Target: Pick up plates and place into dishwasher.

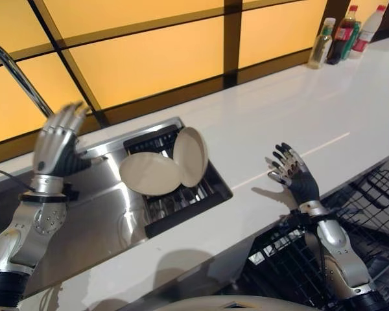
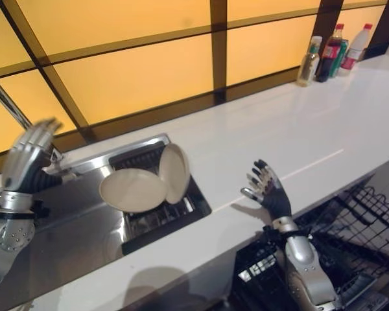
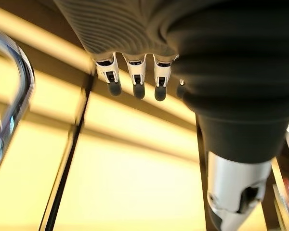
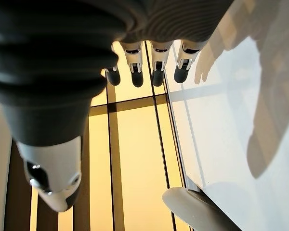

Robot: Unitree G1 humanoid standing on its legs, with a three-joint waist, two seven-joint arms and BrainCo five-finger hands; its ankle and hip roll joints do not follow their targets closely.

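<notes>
Two cream plates lean together in the sink's dark drain rack [image 1: 188, 204]: one plate [image 1: 149, 173] tilts flat, the other plate [image 1: 190, 156] stands nearly on edge to its right. My left hand [image 1: 57, 139] is raised above the steel sink [image 1: 97, 220], left of the plates, fingers straight and holding nothing. Over the white counter's front edge my right hand [image 1: 290, 171] is spread open and empty, right of the plates. The dishwasher's black wire rack [image 1: 292, 259] is pulled out below the counter at the lower right. A plate edge [image 4: 192, 209] shows in the right wrist view.
A chrome tap [image 1: 16, 71] arches over the sink at the far left. Four bottles [image 1: 343, 35] stand at the counter's back right corner. The white counter [image 1: 298, 110] stretches between sink and bottles, with orange wall panels behind.
</notes>
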